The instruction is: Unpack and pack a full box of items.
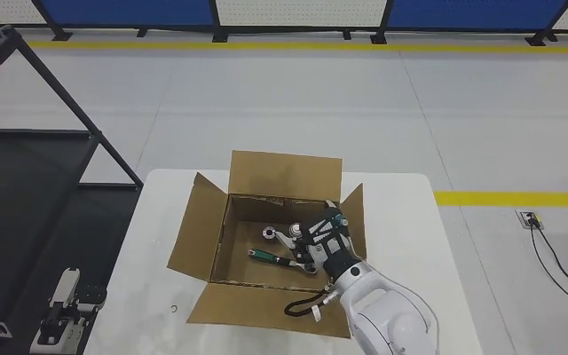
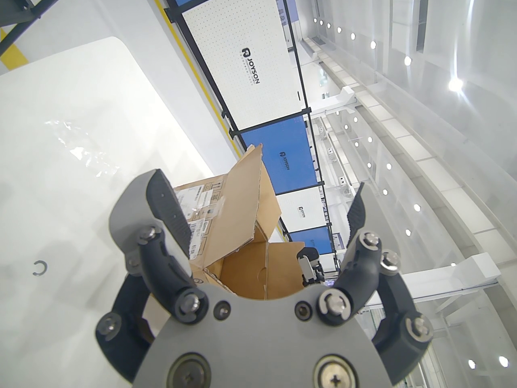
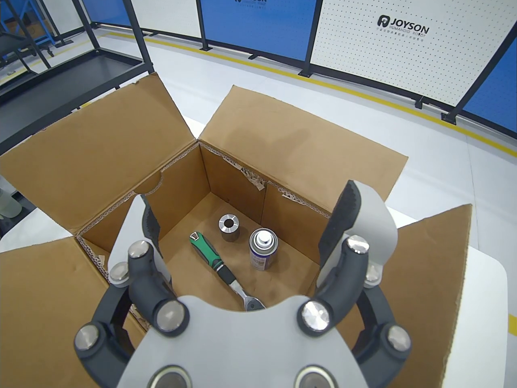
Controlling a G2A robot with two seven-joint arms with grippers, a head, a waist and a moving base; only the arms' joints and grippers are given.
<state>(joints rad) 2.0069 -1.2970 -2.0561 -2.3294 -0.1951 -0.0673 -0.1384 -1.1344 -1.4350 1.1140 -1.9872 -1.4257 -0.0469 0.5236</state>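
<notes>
White table point(image 1: 399, 266) carried the open box point(image 1: 284, 170) mid-frame, flaps splayed for access. Ratchet point(image 3: 214, 260), socket point(image 3: 229, 228) and can point(image 3: 262, 250) lay on its floor. Right gripper point(image 3: 248, 199) hung above them, jaws wide, probably for a pick. Left gripper point(image 2: 258, 185) sat outside the box, jaws wide.

Right gripper point(image 3: 248, 203): pale grey base plate, black linkage arms on silver round-head pins, white-backed fingers point(image 3: 373, 211) with black ribbed pads. Left gripper point(image 2: 258, 187): same build, cross-head screws in plate. Arm point(image 1: 390, 315): glossy white rounded shell, black cable point(image 1: 302, 309) looped at wrist
</notes>
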